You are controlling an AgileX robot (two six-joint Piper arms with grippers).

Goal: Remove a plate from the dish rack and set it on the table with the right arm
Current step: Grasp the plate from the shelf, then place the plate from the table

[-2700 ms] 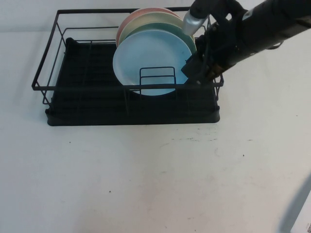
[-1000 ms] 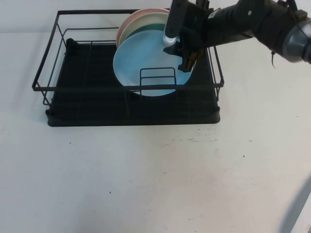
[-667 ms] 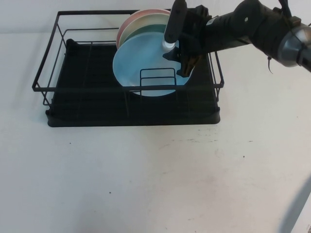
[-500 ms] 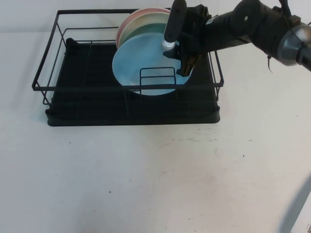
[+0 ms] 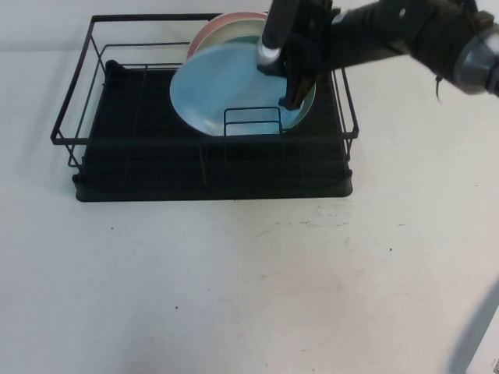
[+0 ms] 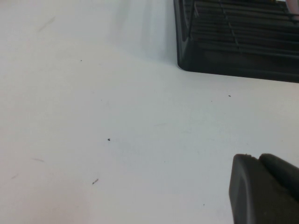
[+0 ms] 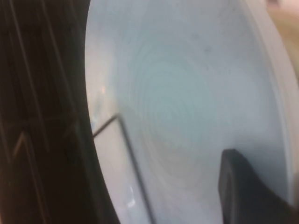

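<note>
High view has the dish rack point(image 5: 210, 109) sitting toward the far side of the table point(image 5: 249, 288), and the right arm point(image 5: 390, 35) reaches in from the right over its far right corner. The right gripper point(image 5: 295, 74) is pinched on the right edge of the plate point(image 5: 226, 89), the sky-blue one, which is tilted inside the rack, its lower edge behind the small wire divider point(image 5: 253, 121). The rack's wires cross in front of it.

Behind it I count a mint-green plate point(image 5: 309, 97), only a sliver showing, a cream plate point(image 5: 234, 35) and a pink plate point(image 5: 214, 27), so four plates total. No readable writing anywhere.

Left gripper point(image 6: 264, 189) is parked low over bare table near the rack's corner; only a black bit shows, but its fingers are shut on nothing.
</note>
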